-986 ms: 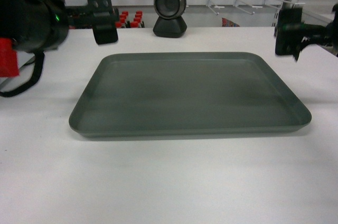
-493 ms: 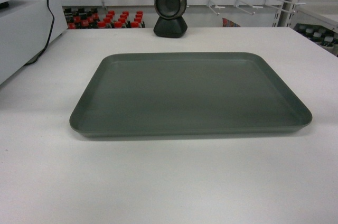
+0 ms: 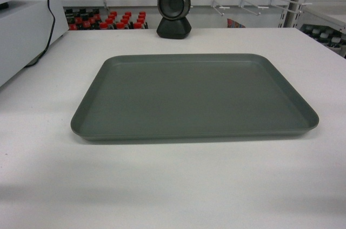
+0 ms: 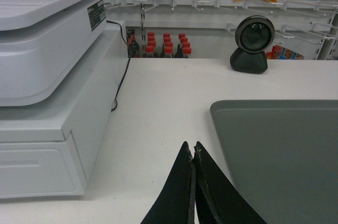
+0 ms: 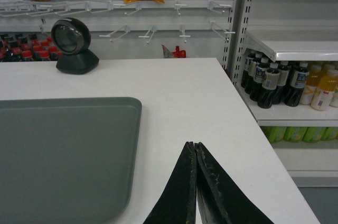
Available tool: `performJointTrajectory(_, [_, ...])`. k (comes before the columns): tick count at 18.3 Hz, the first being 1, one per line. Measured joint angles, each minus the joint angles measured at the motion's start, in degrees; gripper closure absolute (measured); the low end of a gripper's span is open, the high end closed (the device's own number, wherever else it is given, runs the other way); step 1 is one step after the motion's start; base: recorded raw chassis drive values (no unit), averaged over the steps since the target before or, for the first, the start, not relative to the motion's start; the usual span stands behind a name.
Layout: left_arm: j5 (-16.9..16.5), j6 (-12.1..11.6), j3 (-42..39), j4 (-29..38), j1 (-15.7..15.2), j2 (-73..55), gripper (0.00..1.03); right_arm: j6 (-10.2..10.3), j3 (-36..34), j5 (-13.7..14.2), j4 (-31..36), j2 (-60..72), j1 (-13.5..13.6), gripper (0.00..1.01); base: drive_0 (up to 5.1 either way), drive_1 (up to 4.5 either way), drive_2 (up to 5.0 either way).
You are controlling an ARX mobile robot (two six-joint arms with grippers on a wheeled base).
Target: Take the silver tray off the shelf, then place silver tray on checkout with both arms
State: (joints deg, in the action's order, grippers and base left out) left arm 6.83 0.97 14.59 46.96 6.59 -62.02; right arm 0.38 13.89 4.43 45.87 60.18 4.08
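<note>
The silver tray [image 3: 193, 96] lies flat on the white desk [image 3: 173, 186], which I take to be the checkout, near its middle with bare white surface showing on every side. No part of it overhangs an edge and nothing rests on it.

My left hand [image 4: 193, 155] is off to the tray's left, above bare desk and apart from the rim, its two black jaws pressed together with nothing between them. My right hand [image 5: 195, 152] mirrors it on the tray's right side, also closed on nothing and clear of the rim. Neither hand appears in the head view.

Beyond the tray, at the far edge of the desk, stands a round black scanner [image 3: 174, 12]. A white register box [image 4: 47, 49] sits to the left with a black cable [image 4: 120, 78] trailing down to the desk. Red-capped bottles [image 3: 111, 21] line up behind the desk, and dark drink bottles [image 5: 274, 84] fill a side shelf [image 5: 296, 49] on the right.

I judge the placing step done: the tray is down and released. What remains calls only for keeping both hands clear of the rim so nothing nudges the tray.
</note>
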Motion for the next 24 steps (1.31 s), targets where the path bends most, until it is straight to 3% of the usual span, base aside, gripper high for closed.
performJointTrajectory(1, [-0.5, 0.0, -1.4, -0.2, -0.5, 1.8, 1.02, 0.0, -1.4, -0.4, -0.3, -1.7, -0.2, 0.99, 0.0, 0.00, 0.0])
performJointTrajectory(2, [-1.0, 0.0, -2.9, -0.7, -1.0, 3.8, 1.02, 0.0, -3.0, -3.8, -1.0, -3.8, -2.7, 0.99, 0.0, 0.00, 0.0])
performJointTrajectory(3, [-1.6, 0.0, -4.5, -1.6, -1.6, 5.9, 1.02, 0.0, -4.2, -4.0, -1.6, -5.9, -4.3, 0.99, 0.0, 0.00, 0.0])
performJointTrajectory(4, [-2.3, 0.0, -5.9, -2.6, -2.2, 8.3, 1.02, 0.0, -5.7, -4.2, -2.7, -8.4, -4.4, 0.99, 0.0, 0.00, 0.0])
performJointTrajectory(5, [-5.5, 0.0, -7.1, -3.8, -4.2, 10.6, 1.02, 0.0, -6.8, -4.3, -3.8, -10.3, -4.3, 0.99, 0.0, 0.00, 0.0])
performJointTrajectory(7, [-6.0, 0.0, -8.9, -6.1, -7.0, 14.9, 1.02, 0.0, -8.5, -4.3, -6.1, -14.4, -4.3, 0.99, 0.0, 0.00, 0.0])
performJointTrajectory(10, [-6.8, 0.0, -11.3, -10.9, -6.5, 21.9, 1.02, 0.0, -10.8, -4.3, -10.9, -21.5, -4.3, 0.99, 0.0, 0.00, 0.0])
performJointTrajectory(11, [-6.8, 0.0, -13.1, -7.3, -6.5, 22.2, 1.02, 0.0, -12.5, -4.3, -7.4, -21.6, -4.3, 0.99, 0.0, 0.00, 0.0])
performJointTrajectory(24, [-6.8, -0.1, -13.8, -33.8, -6.5, 48.7, 1.02, 0.0, -13.2, -4.3, -33.1, -47.5, -4.3, 0.99, 0.0, 0.00, 0.0])
